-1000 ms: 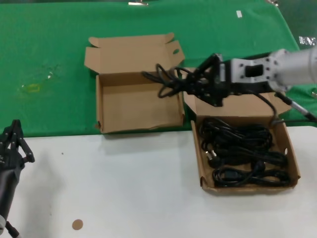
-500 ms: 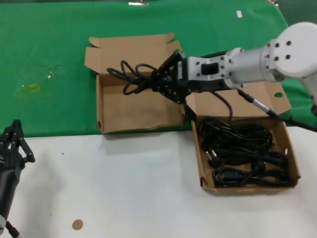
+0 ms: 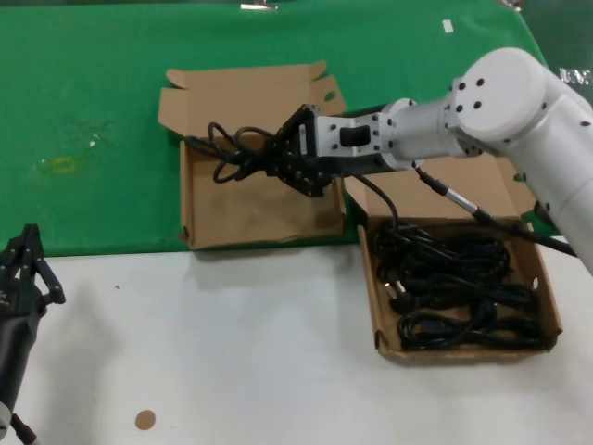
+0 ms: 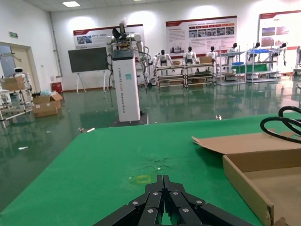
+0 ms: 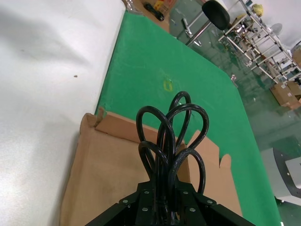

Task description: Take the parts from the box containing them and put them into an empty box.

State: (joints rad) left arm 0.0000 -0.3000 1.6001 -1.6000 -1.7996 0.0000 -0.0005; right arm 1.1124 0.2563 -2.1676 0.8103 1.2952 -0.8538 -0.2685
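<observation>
Black coiled power cord [image 3: 243, 153] hangs clamped in your right gripper [image 3: 283, 162] over the empty box [image 3: 261, 199] on the green cloth [image 3: 93, 93]; more cords [image 3: 454, 283] fill the box containing them [image 3: 549, 295] at the desk's right edge. Your left wrist view shows the left gripper [image 4: 163, 207] pinched closed. Your right wrist view shows the cord's loops [image 5: 171, 136] above that box's floor [image 5: 101, 179].

Large robotics lab or demo hall: glossy green floor [image 4: 94, 117], white walls hung with printed display boards [image 4: 201, 35], a dark presentation screen [image 4: 88, 59], humanoid robots [image 4: 163, 59] standing along the back wall beside metal shelving racks [image 4: 244, 70], cardboard cartons [image 4: 44, 102] stacked near a doorway, ceiling strip lights; worktable with a green cloth [image 4: 131, 165] in the foreground
</observation>
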